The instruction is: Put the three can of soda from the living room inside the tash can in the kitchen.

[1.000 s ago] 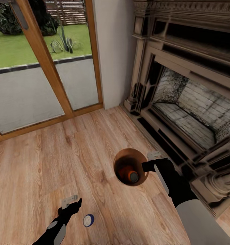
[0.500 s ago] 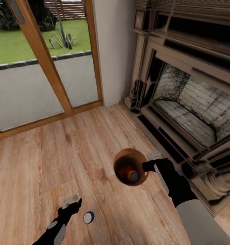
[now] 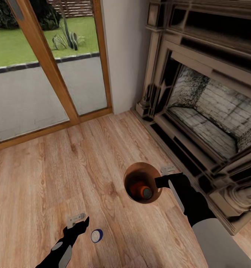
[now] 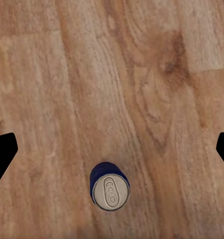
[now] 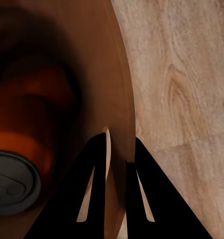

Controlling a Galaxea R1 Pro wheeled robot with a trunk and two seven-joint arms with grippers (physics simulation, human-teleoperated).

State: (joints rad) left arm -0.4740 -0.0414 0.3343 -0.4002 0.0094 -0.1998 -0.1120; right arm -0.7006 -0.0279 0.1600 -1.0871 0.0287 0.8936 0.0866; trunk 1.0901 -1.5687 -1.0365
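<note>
Two cans are accounted for from the head view: we are carrying the tash can (image 3: 142, 182) by its right rim with our right gripper (image 3: 159, 182), and an orange soda can (image 3: 143, 192) is lying inside it, so the bin is likely travelling with us as a carrier. The blue soda can (image 3: 96, 236) is standing on the plank floor (image 3: 47, 171) at near left, just beside our left gripper (image 3: 80, 220), which is hanging over the floor and holding nothing. How far its fingers are parted we cannot tell from here.

Looking down the left wrist, we are seeing the blue soda can (image 4: 109, 187) upright on the floor (image 4: 142, 74), its grey top facing us. Both dark fingertips (image 4: 2, 152) are sitting far apart at the frame's edges, spread wide and touching nothing.

Looking along the right wrist, our fingers (image 5: 89, 189) are pinching the copper wall (image 5: 109, 89) between them, one inside, one outside. The orange can's grey top (image 5: 12, 181) is resting in the dark interior.
</note>
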